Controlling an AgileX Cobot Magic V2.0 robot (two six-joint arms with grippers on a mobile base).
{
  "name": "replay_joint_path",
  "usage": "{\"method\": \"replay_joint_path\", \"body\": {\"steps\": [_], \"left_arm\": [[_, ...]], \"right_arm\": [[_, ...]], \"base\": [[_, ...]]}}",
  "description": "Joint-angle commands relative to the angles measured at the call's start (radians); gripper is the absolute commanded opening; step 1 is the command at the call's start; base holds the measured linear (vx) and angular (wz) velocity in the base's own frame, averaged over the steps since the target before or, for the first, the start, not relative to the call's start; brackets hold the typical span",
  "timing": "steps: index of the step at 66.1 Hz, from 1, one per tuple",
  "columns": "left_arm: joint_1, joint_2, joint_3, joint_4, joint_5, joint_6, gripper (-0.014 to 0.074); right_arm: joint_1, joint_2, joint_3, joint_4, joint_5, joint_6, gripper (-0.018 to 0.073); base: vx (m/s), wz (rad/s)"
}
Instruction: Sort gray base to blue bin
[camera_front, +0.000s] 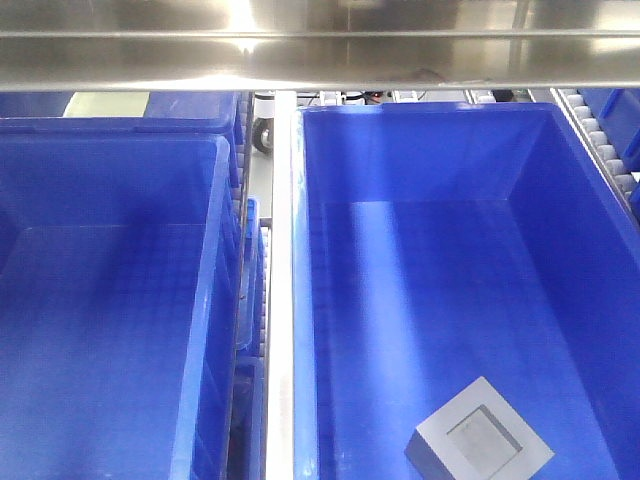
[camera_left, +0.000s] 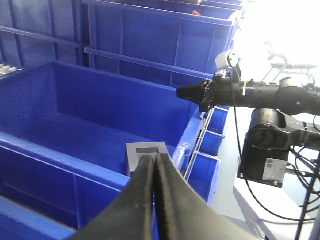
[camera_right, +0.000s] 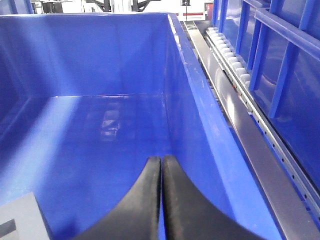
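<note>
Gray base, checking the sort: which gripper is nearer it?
Likely right: right gripper hovers above the blue bin's near edge beside the gray base; left gripper views it from outside.

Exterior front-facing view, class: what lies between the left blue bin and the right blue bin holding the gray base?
A bare metal rail runs between the left blue bin and the right blue bin; the gray base sits inside the right bin.

black curved pincer fingers; black arm, perhaps cabled.

Left gripper fingers pressed together — right gripper likewise, both empty.
</note>
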Motion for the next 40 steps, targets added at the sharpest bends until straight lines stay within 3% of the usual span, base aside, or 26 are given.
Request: {"method": "replay_joint_path", "body": {"steps": [1, 12, 19, 28, 40], "left_arm": [[-0.002, 0.010, -0.024, -0.033, -0.073, 0.016, -0.0008], [-0.002, 0.011, -0.024, -0.026, -0.072, 0.016, -0.0008], [0.018, 0.011, -0.024, 0.023, -0.058, 0.016, -0.0008], [0.157, 0.009, -0.024, 0.079, -0.051, 0.016, -0.0008], [0.434, -0.002, -0.024, 0.103, -0.051, 0.016, -0.0008]], "right_arm": [[-0.003, 0.018, 0.006, -0.005, -0.038, -0.012, -0.0005], [-0.003, 0.018, 0.006, -0.005, -0.038, -0.012, -0.0005], [-0.003, 0.018, 0.006, -0.005, -0.038, -0.012, -0.0005], [-0.003, 0.018, 0.006, -0.005, -0.038, -0.012, -0.0005], [-0.003, 0.018, 0.006, -0.005, -0.038, -0.012, -0.0005]], "base": [[0.00, 0.00], [0.00, 0.00], [0.00, 0.00], [0.00, 0.00], [0.00, 0.00]]}}
